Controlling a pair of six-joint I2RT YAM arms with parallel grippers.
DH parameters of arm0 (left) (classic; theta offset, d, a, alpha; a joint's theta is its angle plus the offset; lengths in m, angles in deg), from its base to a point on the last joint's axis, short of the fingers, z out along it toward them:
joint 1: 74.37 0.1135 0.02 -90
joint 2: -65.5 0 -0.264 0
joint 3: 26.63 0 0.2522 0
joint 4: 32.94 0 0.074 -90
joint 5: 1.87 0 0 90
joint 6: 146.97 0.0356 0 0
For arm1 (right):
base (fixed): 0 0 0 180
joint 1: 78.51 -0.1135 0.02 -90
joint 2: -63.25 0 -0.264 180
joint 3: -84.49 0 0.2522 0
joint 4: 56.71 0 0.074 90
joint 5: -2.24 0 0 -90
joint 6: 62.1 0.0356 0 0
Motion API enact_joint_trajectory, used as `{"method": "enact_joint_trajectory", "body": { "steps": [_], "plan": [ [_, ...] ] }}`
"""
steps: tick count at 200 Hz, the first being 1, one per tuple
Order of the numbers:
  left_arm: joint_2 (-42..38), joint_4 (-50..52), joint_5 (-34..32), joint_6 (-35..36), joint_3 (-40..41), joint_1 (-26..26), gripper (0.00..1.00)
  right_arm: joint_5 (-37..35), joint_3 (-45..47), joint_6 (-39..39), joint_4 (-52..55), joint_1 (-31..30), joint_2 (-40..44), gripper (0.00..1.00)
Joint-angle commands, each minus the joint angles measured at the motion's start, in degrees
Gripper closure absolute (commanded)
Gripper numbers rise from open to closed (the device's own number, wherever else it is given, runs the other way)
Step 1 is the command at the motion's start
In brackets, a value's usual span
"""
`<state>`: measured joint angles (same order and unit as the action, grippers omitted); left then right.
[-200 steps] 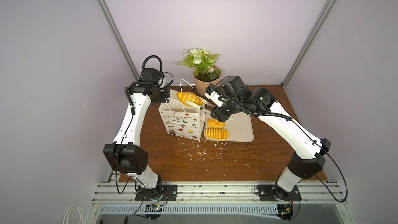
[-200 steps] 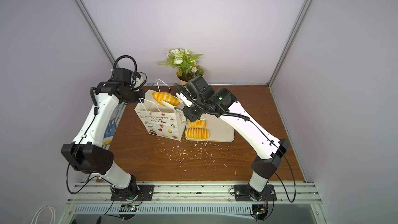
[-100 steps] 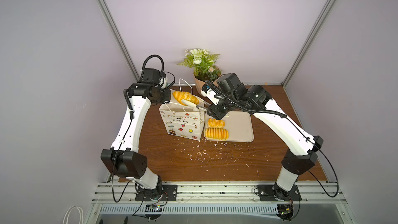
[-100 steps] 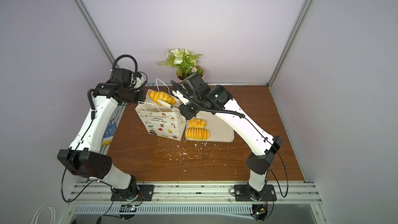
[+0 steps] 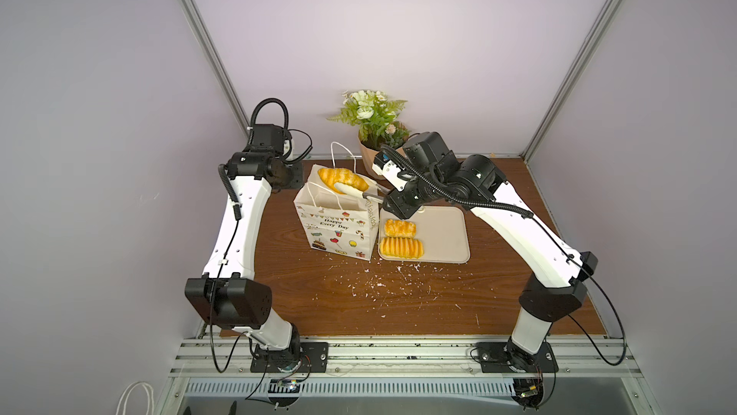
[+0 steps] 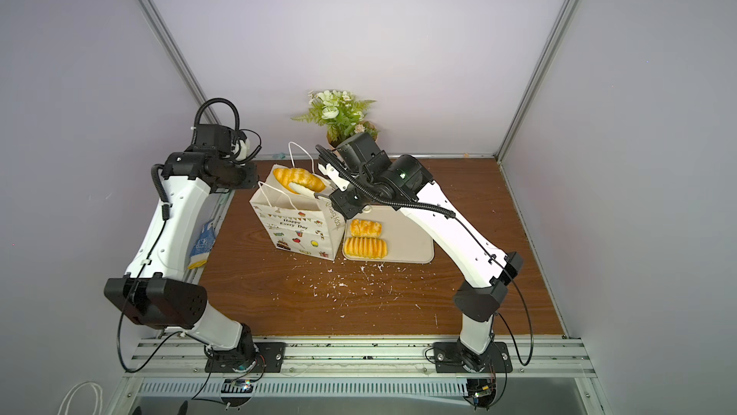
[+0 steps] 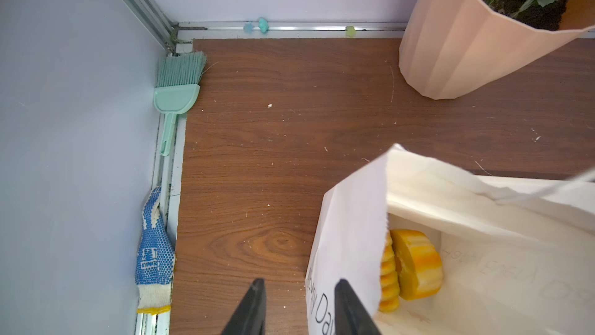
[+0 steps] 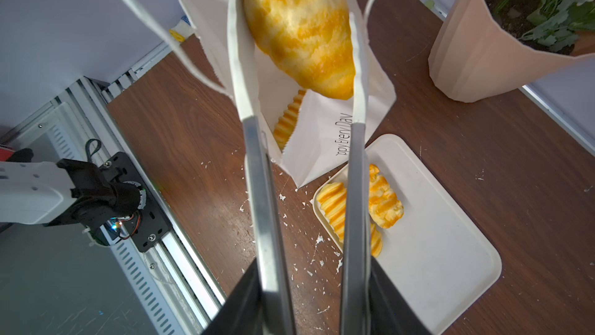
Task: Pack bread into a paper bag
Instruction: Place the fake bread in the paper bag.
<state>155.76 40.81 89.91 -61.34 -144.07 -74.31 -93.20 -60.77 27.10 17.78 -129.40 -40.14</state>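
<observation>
The white paper bag (image 5: 339, 229) (image 6: 299, 229) stands open left of the beige tray (image 5: 442, 233). My right gripper (image 8: 314, 272) is shut on metal tongs (image 8: 254, 156), which pinch a croissant (image 8: 299, 18) (image 5: 343, 177) over the bag's mouth. Inside the bag lie a short, thick chunk of bread and a ridged loaf (image 7: 388, 278). A ridged loaf (image 5: 401, 247) and a braided bun (image 5: 399, 227) rest on the tray. My left gripper (image 7: 299, 282) stands open at the bag's left rim (image 7: 347, 220), with one finger against the paper.
A peach flowerpot (image 5: 373, 149) with a plant stands behind the bag and tray. A mint brush (image 7: 177, 92) and a blue glove (image 7: 154, 253) lie along the left wall. White crumbs (image 5: 375, 277) are scattered in front of the bag.
My right arm carried the croissant slightly leftward above the bag's mouth. My left gripper went from shut on the bag's rim to open.
</observation>
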Motion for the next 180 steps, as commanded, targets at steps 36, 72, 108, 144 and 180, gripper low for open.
{"method": "enact_joint_trajectory", "body": {
  "steps": [36, 72, 108, 144, 180],
  "plan": [
    [-1.43, 0.71, -1.87, -0.11, -2.0, 0.38, 0.55, 2.92, -8.6, -0.7, -2.09, -0.15, -3.88, 0.54],
    [-1.35, 0.8, -4.8, -0.42, -2.6, 0.8, 0.53, 4.95, -11.29, -0.26, -2.72, -0.24, -6.67, 0.55],
    [-2.09, 0.89, -9.6, -1.07, -2.8, 2.32, 0.51, 5.4, -11.34, -0.26, -2.91, -0.17, -8.04, 0.55],
    [-2.58, 0.83, -9.07, -1.7, -2.07, 4.76, 0.5, 5.86, -8.76, -0.11, -2.37, -0.25, -6.69, 0.53],
    [-1.87, 0.83, -8.26, -1.6, -2.16, 4.78, 0.5, 4.57, -3.37, -0.26, -1.52, -0.25, -3.66, 0.44]
  ]
}}
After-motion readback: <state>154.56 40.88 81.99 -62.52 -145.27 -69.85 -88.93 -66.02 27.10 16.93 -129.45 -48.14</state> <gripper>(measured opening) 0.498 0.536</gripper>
